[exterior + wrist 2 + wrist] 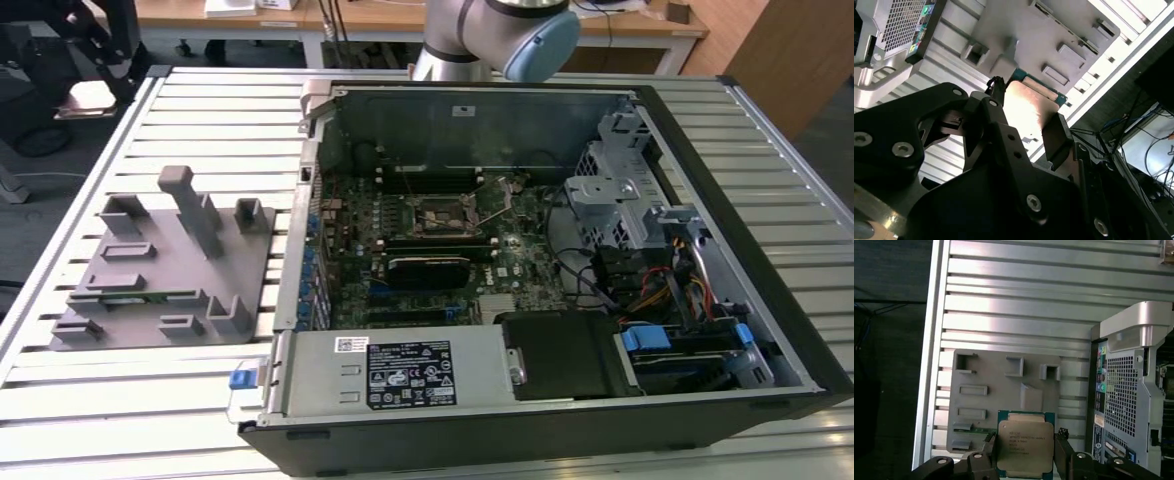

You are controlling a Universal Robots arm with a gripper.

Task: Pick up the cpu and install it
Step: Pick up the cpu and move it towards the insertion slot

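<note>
The cpu [1024,440] is a flat square chip with a silver lid and a thin green edge. My gripper [1025,462] is shut on it, one black finger [988,450] on each side. In the second wrist view the cpu [1029,102] catches the light between the fingers [1055,135]. It hangs above the grey fixture plate [1004,385], next to the open computer case [1129,390]. In the exterior view the motherboard's square socket [441,215] lies uncovered inside the case [747,200], and part of my arm [494,40] shows beyond the case's far wall.
The grey fixture plate [160,270] with raised blocks lies on the slatted metal table [134,420] at the exterior view's left. Inside the case are a black block [427,268] near the socket, a drive cage [614,200], cables [654,290] and a power supply [400,372].
</note>
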